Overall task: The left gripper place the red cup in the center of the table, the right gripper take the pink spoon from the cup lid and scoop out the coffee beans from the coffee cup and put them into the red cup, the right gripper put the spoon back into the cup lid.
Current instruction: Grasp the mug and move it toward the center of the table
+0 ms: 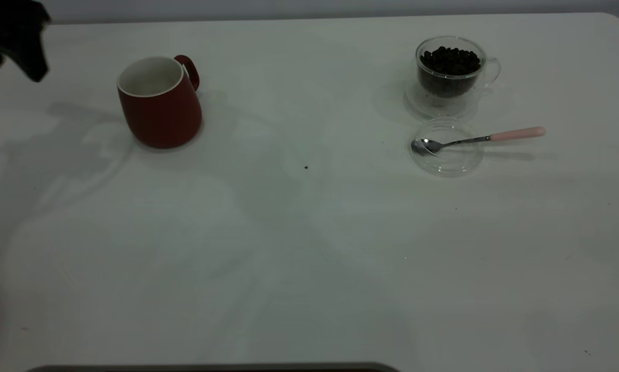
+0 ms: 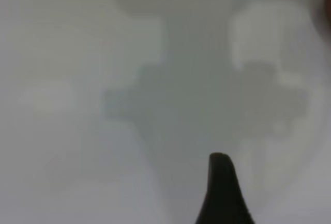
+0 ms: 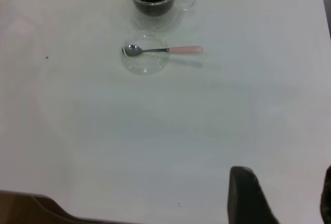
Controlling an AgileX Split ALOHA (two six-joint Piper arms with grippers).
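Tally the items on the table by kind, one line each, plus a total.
Cups: 2, the red cup and the clear coffee cup
Lids: 1, the cup lid
Spoons: 1, the pink spoon, bowl resting in the lid
Bean heaps: 1, the coffee beans in the coffee cup
Total: 5

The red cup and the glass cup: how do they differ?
The red cup is opaque dark red with a white inside; the glass cup is clear. The red cup looks empty; the glass cup holds coffee beans. The red cup looks bigger and stands at the table's left, the glass cup at its right. Both stand upright with loop handles.
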